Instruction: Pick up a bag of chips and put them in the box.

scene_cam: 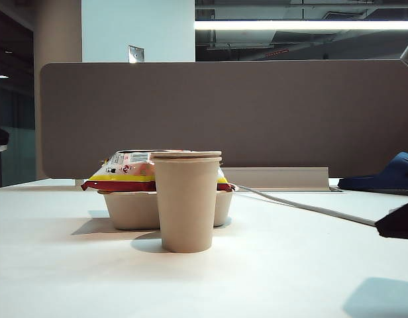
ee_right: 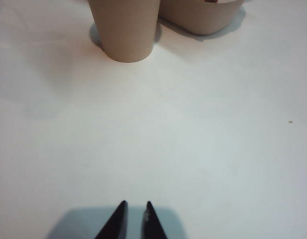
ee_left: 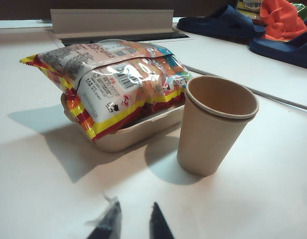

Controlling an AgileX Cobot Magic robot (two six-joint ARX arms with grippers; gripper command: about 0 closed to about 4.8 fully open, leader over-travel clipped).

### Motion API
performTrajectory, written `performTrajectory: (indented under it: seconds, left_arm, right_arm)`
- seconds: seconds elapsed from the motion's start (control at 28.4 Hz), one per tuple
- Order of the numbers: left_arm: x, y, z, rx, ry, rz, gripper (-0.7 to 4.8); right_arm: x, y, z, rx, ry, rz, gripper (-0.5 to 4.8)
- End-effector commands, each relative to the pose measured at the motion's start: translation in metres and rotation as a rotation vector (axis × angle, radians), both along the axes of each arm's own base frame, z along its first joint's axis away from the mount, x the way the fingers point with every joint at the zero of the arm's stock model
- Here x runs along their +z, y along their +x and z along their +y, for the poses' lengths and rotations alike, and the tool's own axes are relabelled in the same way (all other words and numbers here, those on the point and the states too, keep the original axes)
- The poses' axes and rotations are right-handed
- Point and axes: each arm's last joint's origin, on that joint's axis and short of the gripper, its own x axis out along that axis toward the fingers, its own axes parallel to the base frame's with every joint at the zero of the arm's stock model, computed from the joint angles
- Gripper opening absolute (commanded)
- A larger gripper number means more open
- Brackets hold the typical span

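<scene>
The chips (scene_cam: 134,169) lie across the box (scene_cam: 128,209), overhanging its rim, on the white table (scene_cam: 71,278); the cup (scene_cam: 187,202) stands at the box's 5 o'clock, just in front; the left gripper (ee_left: 132,219) hovers near the cup, fingers slightly apart, empty; the right gripper (ee_right: 135,219) hovers over bare table, fingers nearly together, empty.

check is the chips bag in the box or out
In: the bag of chips lies across the box, overhanging its rim; neither end effector touches it.
</scene>
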Motion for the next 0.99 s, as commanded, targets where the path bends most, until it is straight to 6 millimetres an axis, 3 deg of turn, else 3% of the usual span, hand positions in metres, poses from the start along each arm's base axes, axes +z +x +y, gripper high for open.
performTrajectory:
  seconds: [0.04, 0.49, 0.81, 0.99]
  left_arm:
    - [-0.001, 0.000, 0.000, -0.004, 0.003, -0.001, 0.79]
    - [-0.001, 0.001, 0.001, 0.008, 0.003, -0.001, 0.79]
    - [-0.001, 0.010, 0.025, 0.282, 0.003, -0.001, 0.79]
    - [-0.001, 0.011, 0.031, 0.345, 0.003, -0.002, 0.79]
  right_arm:
    - [0.001, 0.000, 0.000, 0.004, 0.008, -0.005, 0.50]
    - [0.001, 0.001, -0.001, -0.009, 0.013, -0.010, 0.50]
    - [0.015, 0.012, -0.026, -0.261, 0.093, -0.144, 0.50]
    - [0.021, 0.015, -0.043, -0.419, 0.117, -0.220, 0.50]
